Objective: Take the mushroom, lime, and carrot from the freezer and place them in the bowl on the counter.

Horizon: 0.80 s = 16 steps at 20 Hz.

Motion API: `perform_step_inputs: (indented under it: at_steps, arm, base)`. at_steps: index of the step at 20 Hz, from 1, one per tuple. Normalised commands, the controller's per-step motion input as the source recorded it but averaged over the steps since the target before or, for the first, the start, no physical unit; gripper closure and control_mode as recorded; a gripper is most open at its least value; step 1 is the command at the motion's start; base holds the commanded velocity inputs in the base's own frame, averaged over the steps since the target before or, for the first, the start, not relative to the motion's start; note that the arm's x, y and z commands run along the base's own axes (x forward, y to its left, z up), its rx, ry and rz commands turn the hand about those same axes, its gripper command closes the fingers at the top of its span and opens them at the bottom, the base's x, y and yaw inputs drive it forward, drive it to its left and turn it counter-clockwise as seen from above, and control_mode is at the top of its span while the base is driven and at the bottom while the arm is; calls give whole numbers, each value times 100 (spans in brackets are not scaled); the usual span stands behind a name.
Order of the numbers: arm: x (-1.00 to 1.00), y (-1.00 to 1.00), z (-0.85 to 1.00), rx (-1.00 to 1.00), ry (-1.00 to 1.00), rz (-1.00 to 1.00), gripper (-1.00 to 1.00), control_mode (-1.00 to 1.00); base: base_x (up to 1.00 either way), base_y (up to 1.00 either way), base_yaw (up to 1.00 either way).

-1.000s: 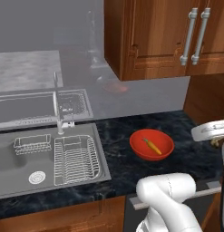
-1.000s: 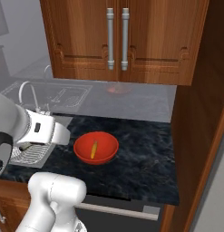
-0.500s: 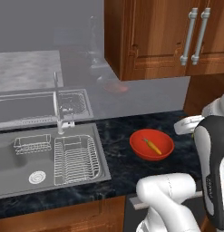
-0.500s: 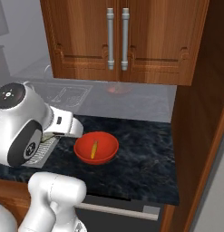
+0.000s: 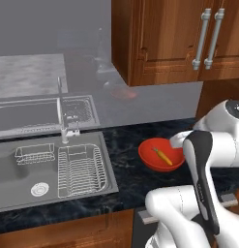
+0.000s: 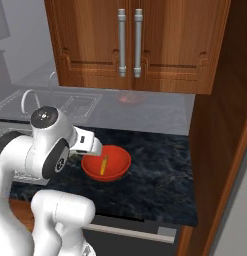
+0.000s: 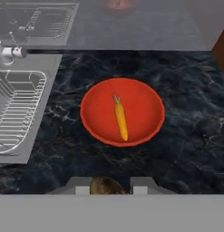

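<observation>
The gripper [image 7: 107,186] is clenched on the mushroom [image 7: 105,186], a brownish lump wedged between the two light grey finger tips at the bottom of the hand view. It is carried this way so it can be brought over the bowl [image 7: 152,118] and dropped in from above; the hand looks almost straight down at the bowl, so the carry seems close to its end.

The red-orange bowl sits on the dark marbled counter [image 7: 195,131], between the sink [image 7: 36,108] on one side and the counter's far end by the wooden side panel [image 6: 215,150] on the other, a little back from the front edge. That leaves bare stone all round it and a clear approach from above.

The carrot [image 7: 121,119] already lies inside the bowl, flat across its middle with the green tuft pointing toward the back wall. It rests on the bottom, leaving room on either side for the other two items.

The lime cannot be made out anywhere here, so by my reading one item is delivered, one is in hand, and one is yet to be fetched. The drop likely calls for moving the hand slightly forward so the mushroom falls within the rim rather than on the near edge.
</observation>
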Motion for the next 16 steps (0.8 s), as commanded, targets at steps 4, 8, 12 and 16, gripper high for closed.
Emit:
perform_step_inputs:
  at_steps: [4,8,12,16]
  arm:
    - [57,0,-57,0,6,0,100,-100]
    - [34,0,-58,0,2,0,100,-100]
    - [44,4,-55,0,0,3,100,-100]
    - [48,16,-51,0,1,5,100,-100]
  base:
    - [0,0,0]
    - [0,0,0]
    - [0,0,0]
    - [0,0,0]
